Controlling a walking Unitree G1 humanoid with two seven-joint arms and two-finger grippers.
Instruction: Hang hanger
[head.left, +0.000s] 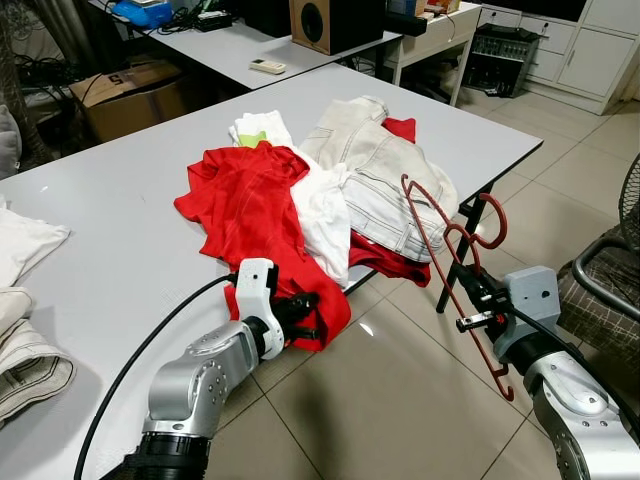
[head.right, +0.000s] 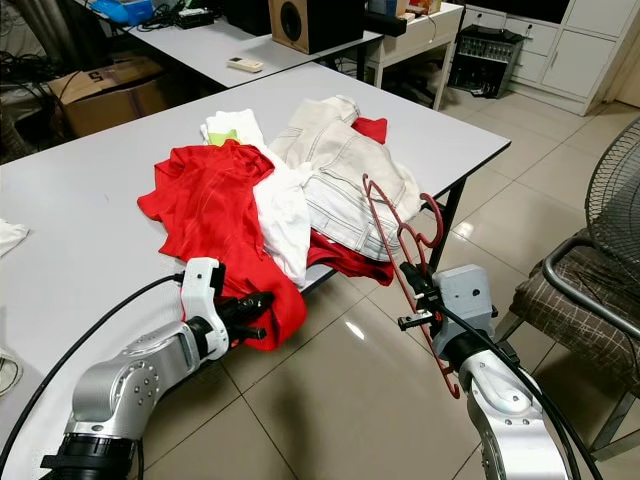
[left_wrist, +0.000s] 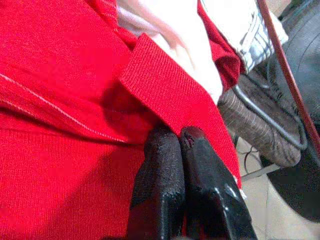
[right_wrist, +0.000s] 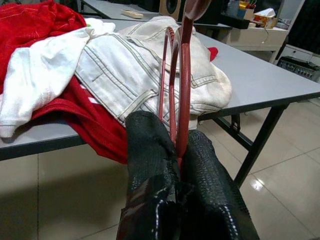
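Right gripper is nearest, off the bench edge and above the tiled floor. Its fingers are clamped on the red hanger, gripping the wire body partway along. The hanger is held in the air, tilted, its hook uppermost and near the bench corner, its lower end hanging down past the gripper. In the right wrist view the wire rises from between the two closed fingers.

Left gripper is at the near edge of the bench, fingers pinched together on the hem of the red shirt. The left wrist view confirms red knit fabric caught between the fingertips. The shirt lies spread on the bench, its lower part draped over the edge.

Just behind the shirt is a white garment, overlapping it. Pale jeans lie beside that, towards the right edge, resting on another red cloth that hangs off the bench.

Folded pale cloths sit on the left side of the bench, well apart from the pile.

A wicker chair stands on the floor to the right. Farther back, a second bench carries a remote and a speaker.
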